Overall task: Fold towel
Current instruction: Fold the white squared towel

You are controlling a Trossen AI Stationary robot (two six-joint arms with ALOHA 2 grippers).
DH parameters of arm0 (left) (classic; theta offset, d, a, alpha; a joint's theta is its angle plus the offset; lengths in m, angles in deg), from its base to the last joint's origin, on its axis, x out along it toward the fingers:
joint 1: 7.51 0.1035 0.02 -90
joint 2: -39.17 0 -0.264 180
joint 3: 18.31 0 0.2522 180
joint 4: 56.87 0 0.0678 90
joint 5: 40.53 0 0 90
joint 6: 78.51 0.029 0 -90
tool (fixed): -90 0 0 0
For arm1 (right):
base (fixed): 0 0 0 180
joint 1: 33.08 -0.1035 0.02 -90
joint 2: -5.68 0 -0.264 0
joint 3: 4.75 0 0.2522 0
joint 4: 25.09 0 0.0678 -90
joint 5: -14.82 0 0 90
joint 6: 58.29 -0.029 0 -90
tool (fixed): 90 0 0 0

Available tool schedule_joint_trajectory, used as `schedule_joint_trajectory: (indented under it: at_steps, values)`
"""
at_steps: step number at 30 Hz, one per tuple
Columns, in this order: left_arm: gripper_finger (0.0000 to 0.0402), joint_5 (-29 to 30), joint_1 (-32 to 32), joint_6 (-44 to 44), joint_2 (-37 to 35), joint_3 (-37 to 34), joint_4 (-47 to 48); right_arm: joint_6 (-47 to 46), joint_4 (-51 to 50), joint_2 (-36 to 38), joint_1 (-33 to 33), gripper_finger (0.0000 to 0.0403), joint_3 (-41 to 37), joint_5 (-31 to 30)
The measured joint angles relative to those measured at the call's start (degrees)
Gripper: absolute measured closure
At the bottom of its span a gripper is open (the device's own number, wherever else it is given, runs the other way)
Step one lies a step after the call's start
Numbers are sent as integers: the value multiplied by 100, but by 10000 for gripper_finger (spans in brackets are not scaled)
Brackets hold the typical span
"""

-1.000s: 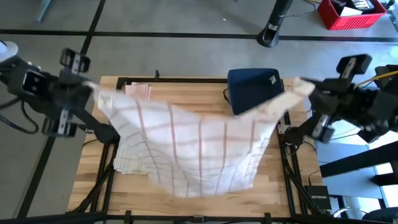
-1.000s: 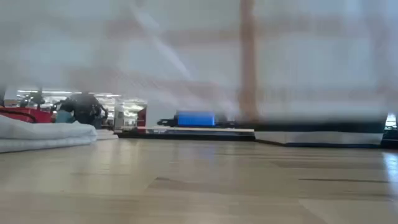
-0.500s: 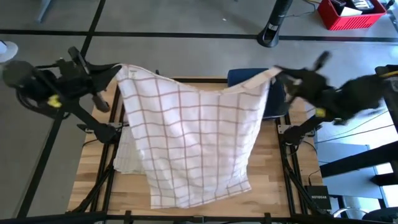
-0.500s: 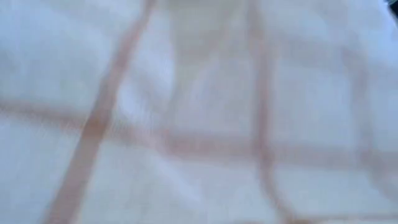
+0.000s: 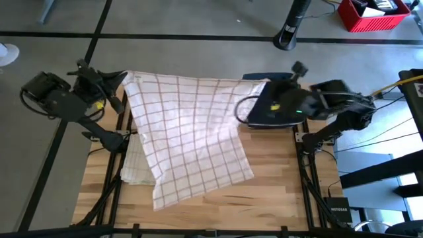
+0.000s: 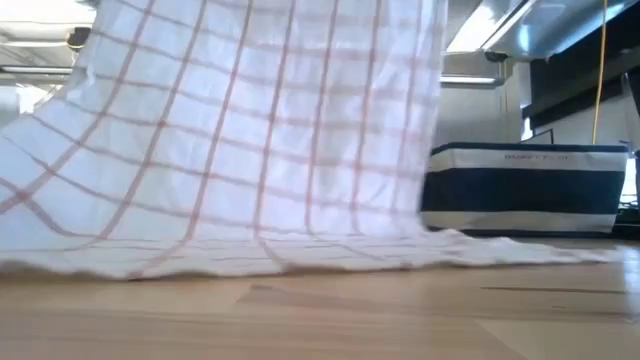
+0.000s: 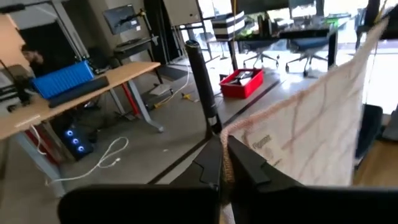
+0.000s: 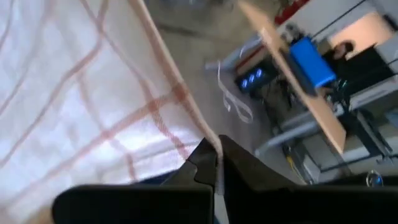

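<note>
Left gripper [image 5: 117, 84] and right gripper [image 5: 269, 86] clamping the checked towel [image 5: 188, 132] by its far corners. Now draping lower onto the bench [image 5: 277, 178] than a moment earlier, spreading flat, readying for the first fold.

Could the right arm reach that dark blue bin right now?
Probably: its end effector is shut on the towel corner, but the bin sits right beneath it, unobstructed.
</note>
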Motion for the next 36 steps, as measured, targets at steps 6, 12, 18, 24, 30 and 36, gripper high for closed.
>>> schedule_joint_trajectory:
  at_steps: [6,12,18,24,30,36]
  values:
    - [400,0,82,-195,-16,-453,78,496,669,-4,713,389,-1118,886]
    - [400,-18,213,-510,-13,-808,110,1464,2040,-4,1417,389,-1901,1842]
    - [400,-17,389,-666,-13,-1034,104,1890,2574,8,1905,389,-2026,1773]
    - [400,-17,419,-762,-13,-1063,100,1118,1596,213,1158,396,-1688,956]
    - [400,14,420,-764,-13,-1063,102,-474,240,200,290,394,-1178,412]
    - [400,27,420,-827,-9,-1064,99,-1287,-399,-193,-389,398,-479,278]
